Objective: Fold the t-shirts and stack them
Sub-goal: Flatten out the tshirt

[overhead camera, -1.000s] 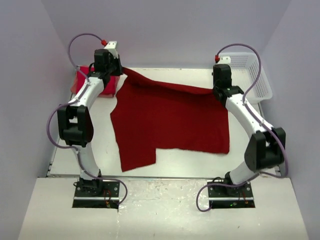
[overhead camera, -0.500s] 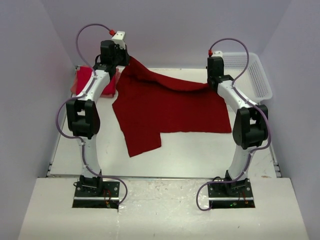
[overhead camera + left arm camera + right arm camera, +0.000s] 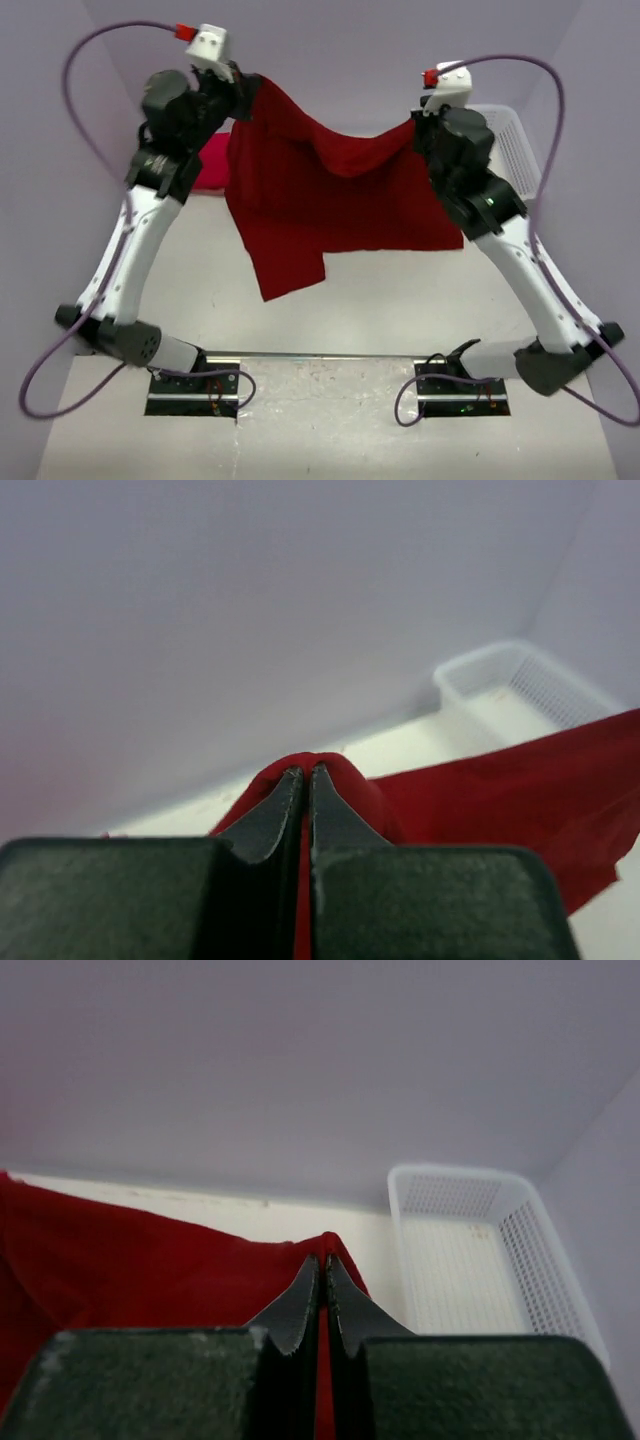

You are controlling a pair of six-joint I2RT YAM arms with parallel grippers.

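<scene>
A dark red t-shirt (image 3: 330, 190) hangs in the air between two robot arms, above a pale table (image 3: 400, 300). The left gripper (image 3: 243, 95) pinches one upper corner, its fingers clamped tight with red cloth bulging around the tips. The right gripper (image 3: 416, 125) clamps the opposite upper corner the same way. The top edge sags in a curve between them, and the rest drapes down, one sleeve hanging lowest on the left. Whether the hem touches the table cannot be told. A brighter red t-shirt (image 3: 208, 165) lies at the table's far left. A white basket (image 3: 525, 150) sits at the far right corner.
</scene>
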